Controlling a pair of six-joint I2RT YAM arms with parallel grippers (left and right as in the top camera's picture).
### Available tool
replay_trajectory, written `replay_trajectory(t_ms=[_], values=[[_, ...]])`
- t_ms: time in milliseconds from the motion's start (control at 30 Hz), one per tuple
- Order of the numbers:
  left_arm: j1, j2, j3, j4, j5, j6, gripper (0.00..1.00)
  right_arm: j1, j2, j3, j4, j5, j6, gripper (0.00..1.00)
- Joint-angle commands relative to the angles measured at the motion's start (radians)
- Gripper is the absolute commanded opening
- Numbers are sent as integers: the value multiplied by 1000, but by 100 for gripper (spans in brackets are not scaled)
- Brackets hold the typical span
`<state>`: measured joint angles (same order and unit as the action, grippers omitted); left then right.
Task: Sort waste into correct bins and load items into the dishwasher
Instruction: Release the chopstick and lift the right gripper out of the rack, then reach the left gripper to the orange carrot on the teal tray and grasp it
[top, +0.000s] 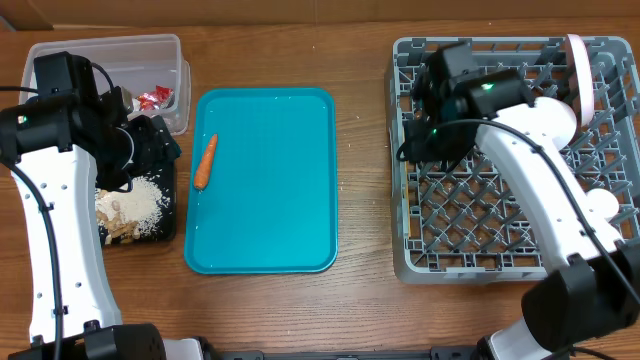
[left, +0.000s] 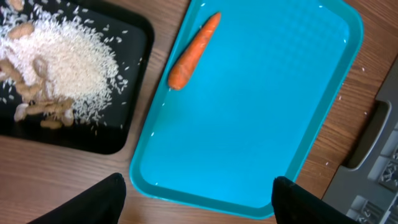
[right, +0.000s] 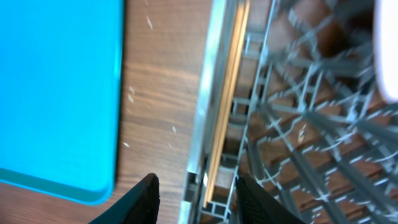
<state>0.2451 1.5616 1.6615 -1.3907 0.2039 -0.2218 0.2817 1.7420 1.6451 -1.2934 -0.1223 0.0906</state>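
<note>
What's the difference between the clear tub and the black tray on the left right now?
The clear tub is see-through with taller walls; the black tray is opaque and shallow. The clear tub holds a red wrapper, while the black tray holds white rice and tan shells. Both are rectangular and sit on the left side of the teal tray.

Teal tray (top: 265, 180): plain, glossy. Orange carrot (left: 193, 53) on it, near left gripper (left: 198, 190), whose fingers are black. Black tray (left: 134, 43) ahead-left of that gripper holds white rice (left: 68, 59) and tan shells (left: 46, 109). Grey lattice rack (right: 298, 155) ahead of right gripper (right: 198, 186), also black. Pale wood chopsticks (right: 227, 106) just inside its rim. Table (top: 365, 200): brown wood grain.
</note>
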Motion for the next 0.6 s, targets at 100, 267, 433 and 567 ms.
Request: replay_trajectory(t_ms=[100, 267, 433, 567], values=[[-134, 96, -4, 71, -32, 130, 80, 10, -64, 61, -24, 72, 159, 43], [-224, 250, -4, 169, -115, 129, 81, -89, -168, 61, -22, 185, 255, 59], [-246, 418, -4, 259, -224, 129, 79, -256, -229, 61, -99, 181, 238, 65], [-245, 513, -4, 315, -282, 129, 79, -314, -228, 61, -151, 181, 216, 65]])
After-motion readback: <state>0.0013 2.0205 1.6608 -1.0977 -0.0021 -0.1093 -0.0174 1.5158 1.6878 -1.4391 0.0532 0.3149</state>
